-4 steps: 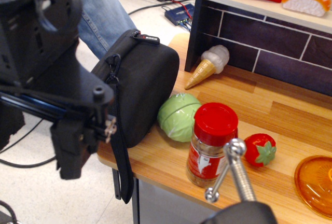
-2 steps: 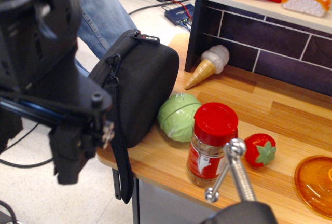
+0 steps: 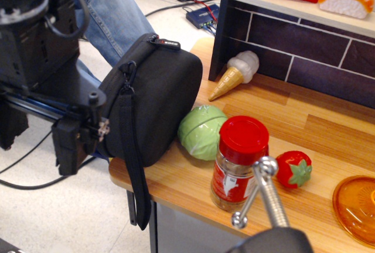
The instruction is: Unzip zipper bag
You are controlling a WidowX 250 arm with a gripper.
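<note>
Change since the earlier pictures: the hand [image 3: 70, 142] and its dark arm have drawn leftward and downward, off the table's left edge; more of the zipper bag's left face now shows. The bag itself has not shifted.

Item 1. Zipper bag [image 3: 155, 98]: black woven fabric, boxy with rounded corners, standing on edge at the table's left edge, near the front-left corner, partly overhanging. A seam with the zipper runs round its left rim; a small pull or ring [image 3: 126, 67] sits high on that rim. A black strap [image 3: 135, 171] hangs below the table edge. A red-and-white logo tag [image 3: 169, 44] sits on top. Its right face touches the green cabbage toy.

Item 2. Hand: dark, blocky, matte, just beside the bag's lower left rim. It is open; whether it grips anything cannot be told.

Progress: no gap is visible along the zipper; the bag appears still closed. Judged early, with the whole unzipping left.

Item 3. Table [image 3: 304, 124]: pale wood-grain top, smooth.

Item 4. Cabbage toy [image 3: 200, 132]: glossy green, round, ribbed.

Item 5. Jar [image 3: 239, 162]: clear, red plastic lid, near the front edge.

Item 6. Strawberry toy [image 3: 295, 168]: glossy red, green leaf.

Item 7. Ice-cream cone toy [image 3: 235, 74]: lying near the dark tiled back wall.
</note>
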